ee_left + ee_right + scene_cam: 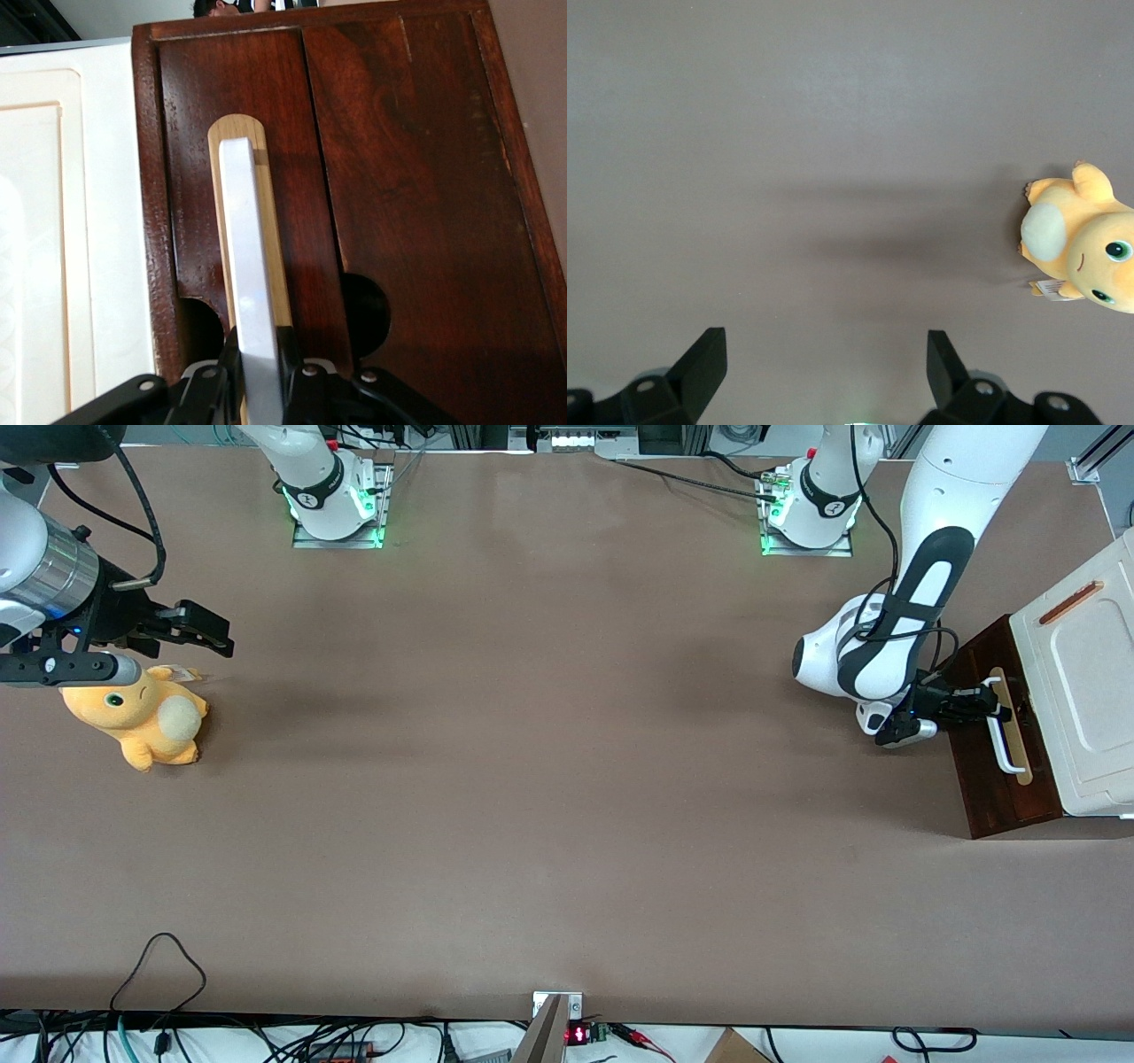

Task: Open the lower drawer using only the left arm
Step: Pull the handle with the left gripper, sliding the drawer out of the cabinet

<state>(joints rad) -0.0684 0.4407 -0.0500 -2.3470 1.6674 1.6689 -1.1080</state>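
Brown table (pixel 532 779) is carrying the lower drawer (pixel 997 779) at the working arm's end, where the left arm's (pixel 930 558) hand (pixel 259 367) is clamping its white bar handle (pixel 248 266); pulling straight outward looks best.

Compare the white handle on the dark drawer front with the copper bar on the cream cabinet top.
The white handle is long, and the gripper of the left arm sits at it, fingers on either side. The copper bar is shorter and untouched. The handle sits on a pale wood strip on the lower drawer; the bar sits directly on the cabinet top. Both are slim, straight bars.
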